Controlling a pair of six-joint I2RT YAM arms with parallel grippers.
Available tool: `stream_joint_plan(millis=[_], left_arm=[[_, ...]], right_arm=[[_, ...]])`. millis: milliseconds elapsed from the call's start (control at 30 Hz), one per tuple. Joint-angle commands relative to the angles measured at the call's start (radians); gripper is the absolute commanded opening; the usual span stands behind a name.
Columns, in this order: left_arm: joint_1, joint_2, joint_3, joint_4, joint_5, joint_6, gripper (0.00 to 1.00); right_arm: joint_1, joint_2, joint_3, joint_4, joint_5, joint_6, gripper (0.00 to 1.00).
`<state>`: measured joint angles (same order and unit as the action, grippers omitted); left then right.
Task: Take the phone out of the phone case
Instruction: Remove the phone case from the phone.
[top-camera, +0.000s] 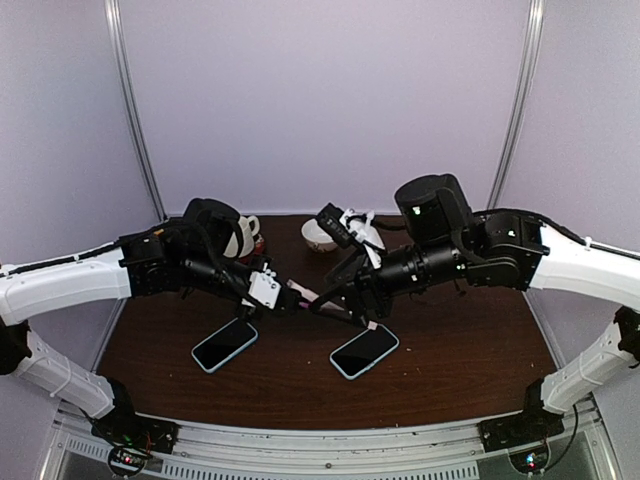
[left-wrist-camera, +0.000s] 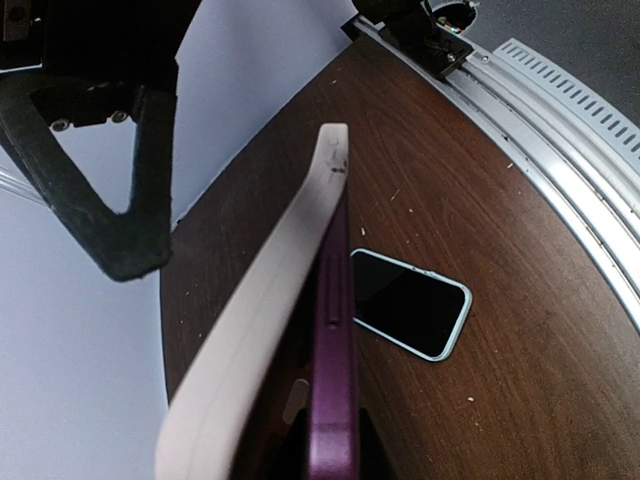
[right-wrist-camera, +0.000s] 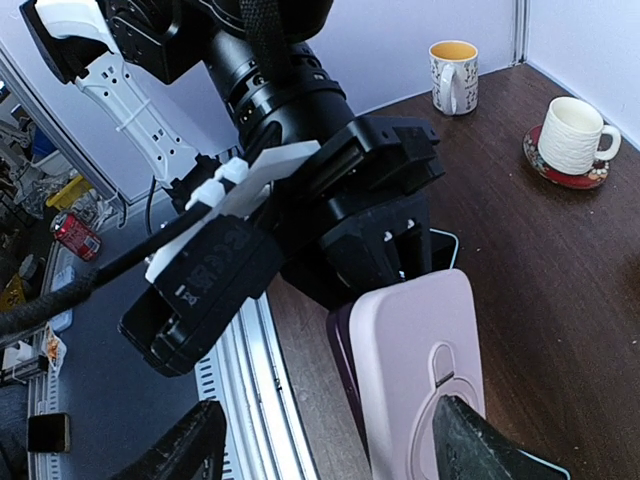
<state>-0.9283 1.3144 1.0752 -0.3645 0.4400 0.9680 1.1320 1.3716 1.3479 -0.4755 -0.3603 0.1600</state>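
1. The phone case (right-wrist-camera: 420, 370) is a smooth, matte, pale pink shell with rounded corners. Its back carries a ring-shaped inlay with a short stem. It hangs in the air between the two arms, above the middle of the table (top-camera: 450, 370).
2. The phone (left-wrist-camera: 330, 380) shows as a glossy purple edge with a small slot. In the left wrist view the case rim bows away from this edge along one long side. The lower end is cut off by the frame, so how much of the phone sits in the case cannot be told.
3. The left gripper (top-camera: 288, 293) is clenched on one end of the phone. In the right wrist view its black jaw block covers that end. Whether the pads also bear on the case rim cannot be told.
4. The right gripper (right-wrist-camera: 330, 420) stands spread. One dark finger (right-wrist-camera: 470, 445) lies across the back of the case. The other finger (right-wrist-camera: 190, 450) is well apart from the case edge. Both are cut off at the bottom of the frame.
5. The table is dark brown with a wood grain. The left handset (top-camera: 225, 344) and the right handset (top-camera: 365, 351), both black glass with light blue rims, lie flat and apart below the held phone.
6. Near the far edge stand a patterned mug (right-wrist-camera: 453, 75) with a yellow interior and a ribbed white cup (right-wrist-camera: 580, 135) on a red-brown saucer (right-wrist-camera: 560, 172). The arms partly hide both in the top view.
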Motion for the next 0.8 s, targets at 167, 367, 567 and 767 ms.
stream_joint_plan(millis=[167, 367, 567, 767], left_arm=[[0.002, -0.043, 0.003, 0.095, 0.109, -0.027, 0.00], [-0.003, -0.048, -0.002, 0.084, 0.122, -0.020, 0.00], [-0.005, -0.053, -0.002, 0.084, 0.125, -0.020, 0.00], [-0.006, -0.054, -0.004, 0.085, 0.124, -0.023, 0.00]], right_arm=[[0.028, 0.057, 0.071, 0.001, 0.061, 0.008, 0.61], [0.029, 0.084, 0.094, -0.002, 0.056, 0.007, 0.51], [0.029, 0.108, 0.116, -0.026, 0.098, -0.003, 0.50], [0.028, 0.126, 0.135, -0.050, 0.123, -0.004, 0.48]])
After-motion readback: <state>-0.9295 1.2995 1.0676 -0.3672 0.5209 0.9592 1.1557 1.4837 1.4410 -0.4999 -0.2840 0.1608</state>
